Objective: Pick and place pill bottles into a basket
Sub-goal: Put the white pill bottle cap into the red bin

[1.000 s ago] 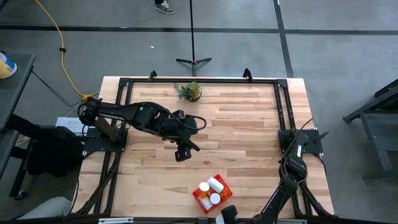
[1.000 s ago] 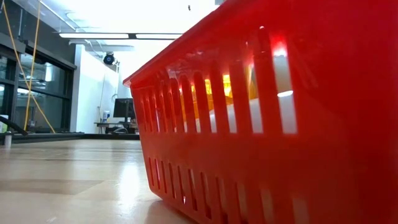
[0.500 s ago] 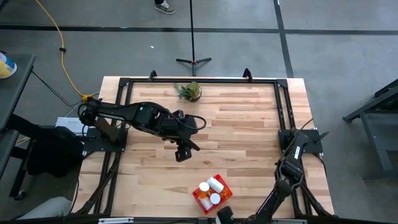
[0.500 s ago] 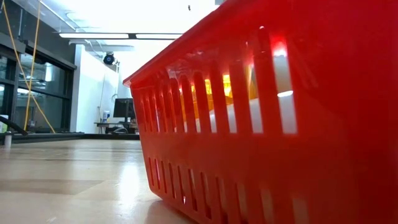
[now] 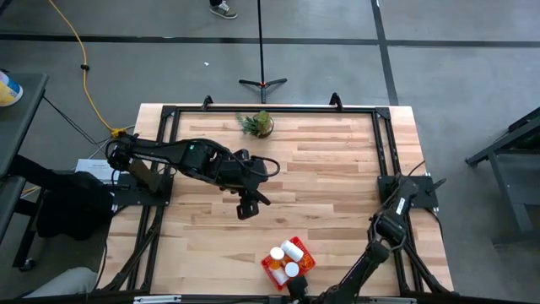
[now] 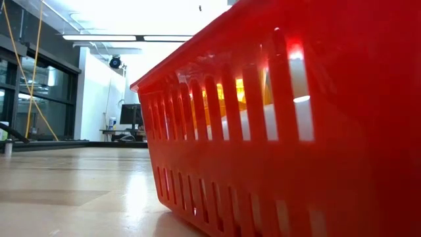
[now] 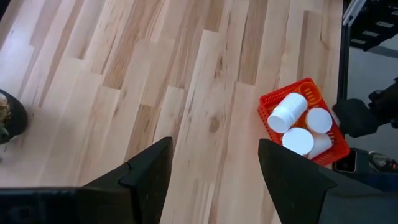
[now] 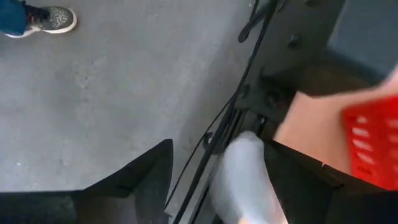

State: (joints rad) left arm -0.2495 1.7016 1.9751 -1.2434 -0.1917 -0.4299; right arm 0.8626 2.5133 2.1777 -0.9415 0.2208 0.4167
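Grey concrete floor runs all round the wooden bench [image 5: 337,181], with a yellow cable trailing off to one side and a light stand just beyond the far edge. Near the bench's front edge, a little right of the middle, sits the red basket [image 5: 303,255], and at least four pill bottles [image 5: 285,258] lie crowded together inside it; whether others sit beneath them I cannot say. No bottle shows on the bare planks, which suggests the collecting is largely finished. At the middle of the bench the left end effector [image 5: 245,208] hangs above bare wood with its fingers parted and nothing between them, well apart from the basket, probably held clear so as not to knock it. Over the front edge, just beside the basket, is the right end effector [image 5: 297,289], its fingers apart; something pale lies between them, but whether it is gripped I cannot tell. A small potted plant [image 5: 256,124] stands near the far edge, out of the way.
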